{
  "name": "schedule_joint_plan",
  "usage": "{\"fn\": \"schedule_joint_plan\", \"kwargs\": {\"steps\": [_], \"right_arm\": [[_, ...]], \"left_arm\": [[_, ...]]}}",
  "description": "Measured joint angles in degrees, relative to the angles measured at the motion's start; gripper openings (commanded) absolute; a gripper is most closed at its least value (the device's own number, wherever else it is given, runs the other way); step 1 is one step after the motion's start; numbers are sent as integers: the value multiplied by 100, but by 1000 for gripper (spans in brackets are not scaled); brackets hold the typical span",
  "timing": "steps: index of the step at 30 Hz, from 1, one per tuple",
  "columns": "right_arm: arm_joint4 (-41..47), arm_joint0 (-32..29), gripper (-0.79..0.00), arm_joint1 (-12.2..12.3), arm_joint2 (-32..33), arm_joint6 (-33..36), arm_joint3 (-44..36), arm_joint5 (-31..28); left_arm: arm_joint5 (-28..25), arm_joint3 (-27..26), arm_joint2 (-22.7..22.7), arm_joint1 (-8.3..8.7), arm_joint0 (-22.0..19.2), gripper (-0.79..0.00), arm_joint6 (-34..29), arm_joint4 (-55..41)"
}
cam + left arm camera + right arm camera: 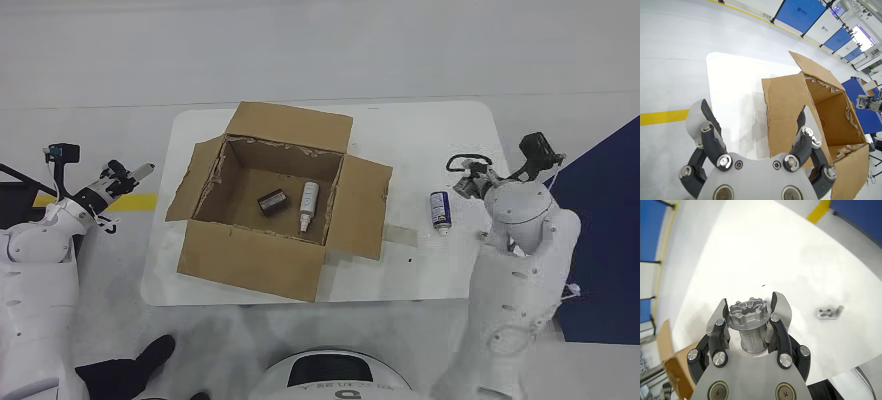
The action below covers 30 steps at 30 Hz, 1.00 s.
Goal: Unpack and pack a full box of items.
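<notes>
- So, the blue-and-white can (439, 210) has print on it, but it's too small to read.
- The cardboard box (250, 262) sits open mid-worktop (430, 130) with its flaps out. Inside, a dark little carton (272, 202) and a white bottle (308, 205) lie side by side.
- The right gripper (750, 299) is clamped on a grey notched cylinder (748, 315), right of the box, with the can just beside it.
- The left gripper (753, 108) gapes wide and holds nothing, off the worktop's left edge.
</notes>
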Motion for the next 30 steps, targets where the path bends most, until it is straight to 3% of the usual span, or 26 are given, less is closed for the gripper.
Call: {"fn": "schedule_joint_plan", "kwargs": {"steps": [7, 15, 22, 29, 30], "right_arm": [[-156, -625, -785, -83, -1808, -553, -818, -119], [-1257, -595, -785, -138, -3750, -552, -812, 6], [-1869, 350, -785, -329, -4900, -218, 564, 593], [-1934, 1158, -785, -557, -5346, -350, 2191, 1171], [-1960, 1217, -705, -586, -5415, -371, 2385, 1231]], "left_arm": [[0, 0, 0, 0, 0, 0, 0, 0], [0, 0, 0, 0, 0, 0, 0, 0], [0, 0, 0, 0, 0, 0, 0, 0], [0, 0, 0, 0, 0, 0, 0, 0], [0, 0, 0, 0, 0, 0, 0, 0]]}}
